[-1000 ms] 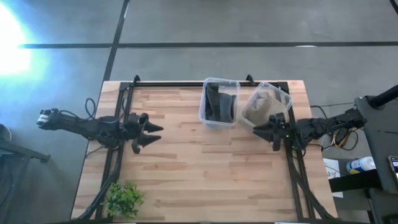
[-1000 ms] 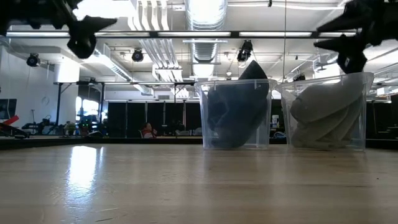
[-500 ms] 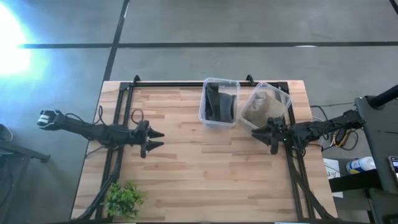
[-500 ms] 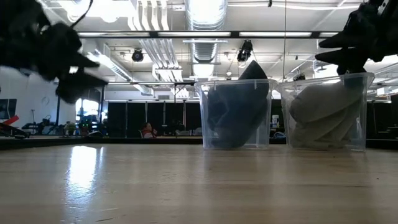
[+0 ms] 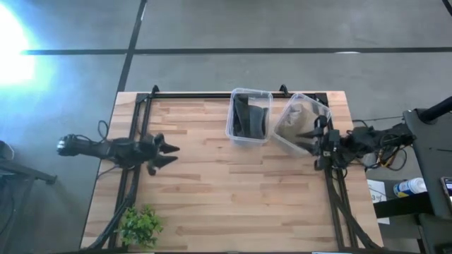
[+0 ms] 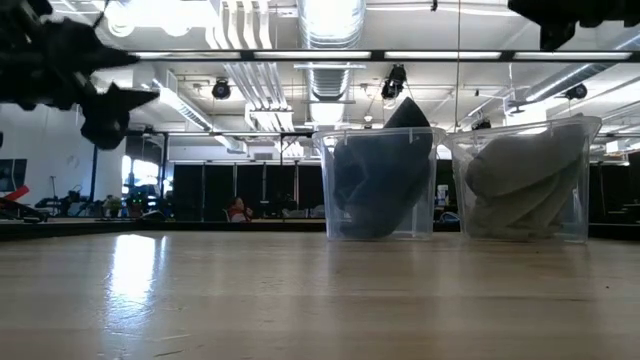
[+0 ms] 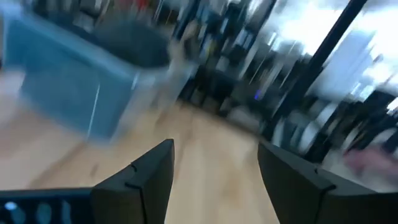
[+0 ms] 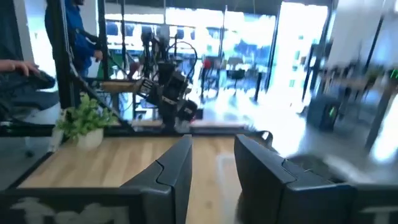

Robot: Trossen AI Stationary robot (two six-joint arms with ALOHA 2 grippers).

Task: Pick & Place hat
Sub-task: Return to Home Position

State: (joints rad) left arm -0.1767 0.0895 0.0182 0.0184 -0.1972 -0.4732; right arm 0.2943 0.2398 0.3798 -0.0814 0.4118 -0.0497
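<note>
Two clear plastic bins stand at the table's far middle. The left bin (image 5: 248, 116) (image 6: 380, 185) holds a dark hat (image 5: 247, 118) standing on edge. The right bin (image 5: 302, 121) (image 6: 522, 180) sits turned at an angle and holds a grey hat (image 5: 296, 116) (image 6: 515, 180). My left gripper (image 5: 168, 150) (image 6: 105, 92) (image 7: 214, 162) hovers open over the table's left part, pointing toward the bins. My right gripper (image 5: 313, 143) (image 8: 212, 155) hangs open, high up by the near side of the grey hat's bin, pointing toward the table's left.
A small green plant (image 5: 141, 224) (image 8: 84, 121) stands at the near left corner. Dark frame rails (image 5: 134, 176) run along both table sides and the far edge. The bare wood (image 5: 233, 190) in the middle and near part is free room. A person stands beyond the table in the right wrist view.
My right gripper has risen, almost leaving the low view at the top. My left gripper dipped and pushed toward the middle, then drew back left and ended lower. The bins and hats stayed put.
</note>
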